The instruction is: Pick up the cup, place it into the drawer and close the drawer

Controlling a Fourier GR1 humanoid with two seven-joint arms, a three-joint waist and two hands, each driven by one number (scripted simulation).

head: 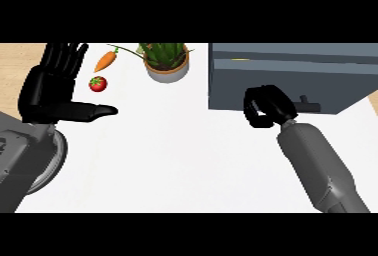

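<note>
No cup shows anywhere in the head view. The grey drawer unit (332,85) stands at the upper right of the white counter (184,160). Its dark handle (308,104) sticks out near the front's lower edge. My right hand (266,107) is at the lower left of that front, just left of the handle, with its fingers curled and nothing visible inside them. At the far left my left hand (48,95) rests open, fingers up and thumb pointing right.
A potted plant (166,60) stands at the back centre, close to the drawer unit's left side. An orange carrot (106,61) and a red tomato (98,83) lie just right of my left hand's fingers.
</note>
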